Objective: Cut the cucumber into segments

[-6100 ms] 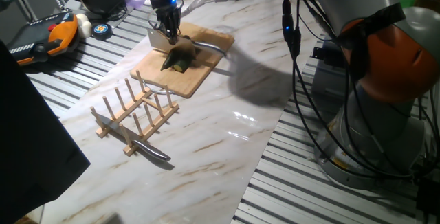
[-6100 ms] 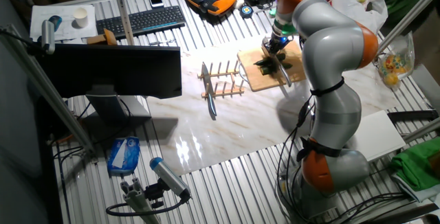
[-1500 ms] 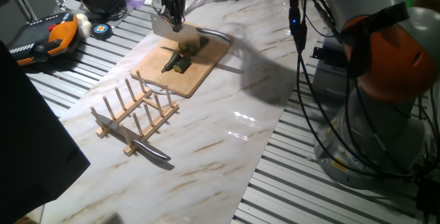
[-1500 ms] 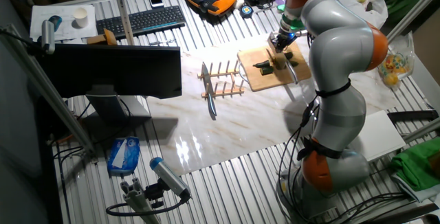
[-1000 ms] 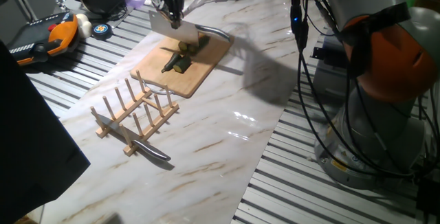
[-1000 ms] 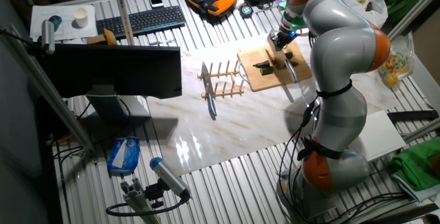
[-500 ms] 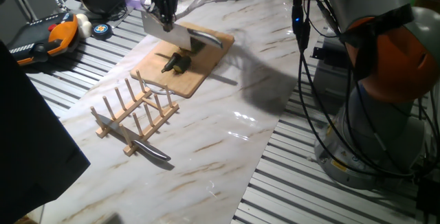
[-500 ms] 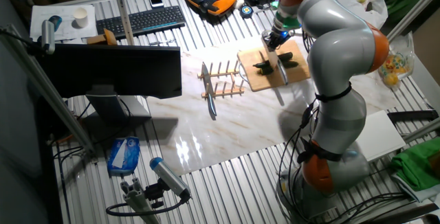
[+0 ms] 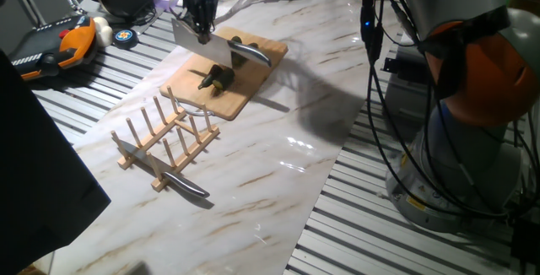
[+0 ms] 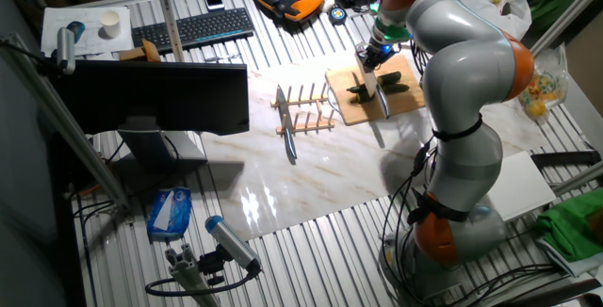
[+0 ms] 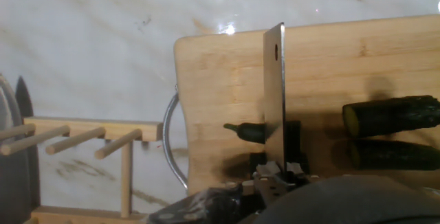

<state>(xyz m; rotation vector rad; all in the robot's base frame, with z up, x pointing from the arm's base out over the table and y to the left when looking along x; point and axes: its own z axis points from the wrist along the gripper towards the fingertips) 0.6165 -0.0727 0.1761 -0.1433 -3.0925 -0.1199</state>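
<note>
A wooden board (image 9: 245, 89) carries the cucumber in dark green pieces. One piece (image 9: 218, 78) lies near the board's middle and another (image 9: 238, 44) sits behind the blade. In the hand view two lengths (image 11: 392, 116) (image 11: 397, 153) with pale cut ends lie at the right, and a small dark bit (image 11: 242, 132) lies under the blade. My gripper (image 9: 201, 24) (image 10: 369, 57) (image 11: 275, 180) is shut on a cleaver (image 9: 228, 49) (image 11: 273, 100). The blade hangs just above the board, left of the two lengths.
A wooden peg rack (image 9: 164, 136) (image 11: 75, 141) stands beside the board and holds a second knife (image 9: 169, 176). A curved metal handle (image 11: 172, 141) sits at the board's edge. An orange pendant (image 9: 59, 45) and a keyboard (image 10: 193, 27) lie beyond the marble top.
The gripper carried the cleaver sideways off the cucumber lengths toward the rack side of the board and lifted the blade higher over the board. The cucumber pieces stayed where they were.
</note>
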